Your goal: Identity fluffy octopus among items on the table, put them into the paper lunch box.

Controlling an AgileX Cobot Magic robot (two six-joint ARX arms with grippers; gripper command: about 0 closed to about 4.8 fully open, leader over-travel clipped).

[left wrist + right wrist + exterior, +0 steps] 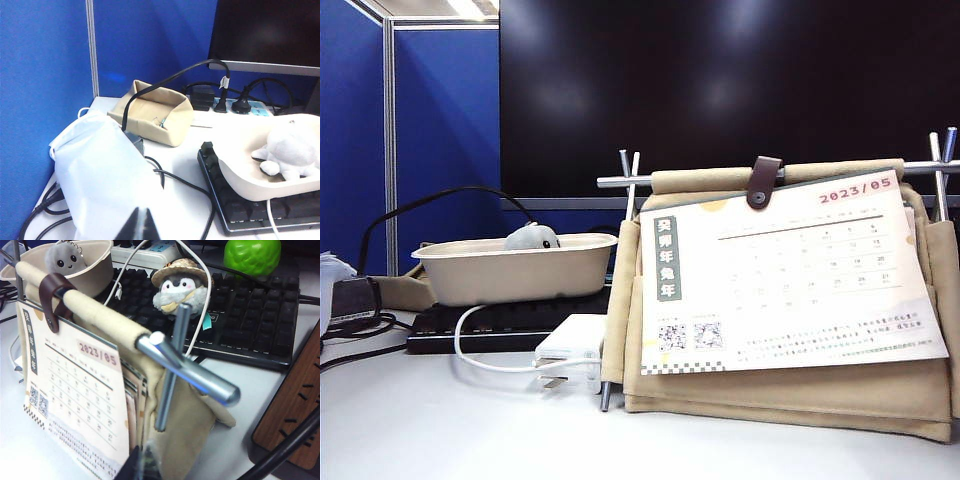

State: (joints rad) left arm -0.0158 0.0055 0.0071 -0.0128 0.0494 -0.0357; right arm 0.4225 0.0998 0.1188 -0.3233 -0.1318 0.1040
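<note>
The light-grey fluffy octopus (531,238) lies inside the beige paper lunch box (510,275), which rests on a black keyboard at the left. The left wrist view shows the octopus (294,149) against the box wall (245,175). My left gripper (141,226) is shut and empty, hovering over a white bag well away from the box. In the right wrist view the octopus (62,260) sits in the box (100,267) far beyond my right gripper (142,467), which is shut and empty beside the calendar organiser. Neither gripper appears in the exterior view.
A tan fabric organiser with a calendar (780,290) stands at the right. A white power adapter (570,345) lies in front. A penguin plush (180,285) and a green toy (251,255) sit by the keyboard (250,325). A white bag (100,175), a tan fabric tray (155,117) and cables lie at the left.
</note>
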